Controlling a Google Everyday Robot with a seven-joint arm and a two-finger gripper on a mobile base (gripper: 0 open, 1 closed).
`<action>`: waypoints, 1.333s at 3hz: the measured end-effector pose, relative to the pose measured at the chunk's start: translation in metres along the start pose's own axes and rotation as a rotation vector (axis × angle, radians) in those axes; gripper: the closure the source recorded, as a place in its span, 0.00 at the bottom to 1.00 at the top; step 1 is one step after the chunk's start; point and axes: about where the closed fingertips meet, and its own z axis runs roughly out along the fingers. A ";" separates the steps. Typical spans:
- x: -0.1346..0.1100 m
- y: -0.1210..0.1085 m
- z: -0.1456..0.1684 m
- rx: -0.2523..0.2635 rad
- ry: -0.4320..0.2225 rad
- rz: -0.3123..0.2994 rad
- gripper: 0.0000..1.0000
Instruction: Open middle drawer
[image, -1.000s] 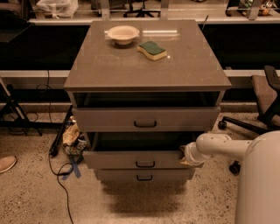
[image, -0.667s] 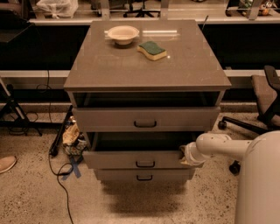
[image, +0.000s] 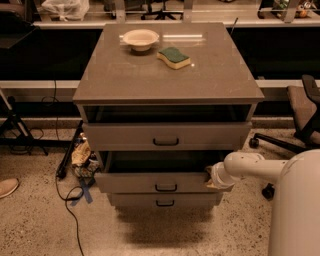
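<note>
So the middle drawer (image: 165, 182) is sitting pulled out a fair way from the cabinet, sticking out further than the bottom drawer (image: 165, 201) under it, with a dark gap showing behind its front. Its little black handle (image: 165, 188) is sitting in the middle of the front with nothing touching it. The gripper (image: 212, 178) is pressing in at the right end of that drawer front, right at the corner, and the white arm (image: 250, 167) is reaching in from the right. Honestly can't tell whether the gripper is clamped on the edge or loose, the wrist is hiding it. The top drawer (image: 166, 136) is hanging open a bit too. Up on the worktop (image: 165, 80) a pale bowl (image: 140, 39) and a green-and-yellow sponge (image: 174, 57) are lying near the back, close together but apart. An office chair (image: 300, 115) is standing off to the right.
</note>
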 end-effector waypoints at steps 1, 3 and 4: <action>0.000 0.000 0.000 0.000 0.000 0.000 0.15; -0.004 0.004 0.001 -0.012 0.006 -0.015 0.00; -0.014 0.012 0.004 -0.049 0.027 -0.050 0.00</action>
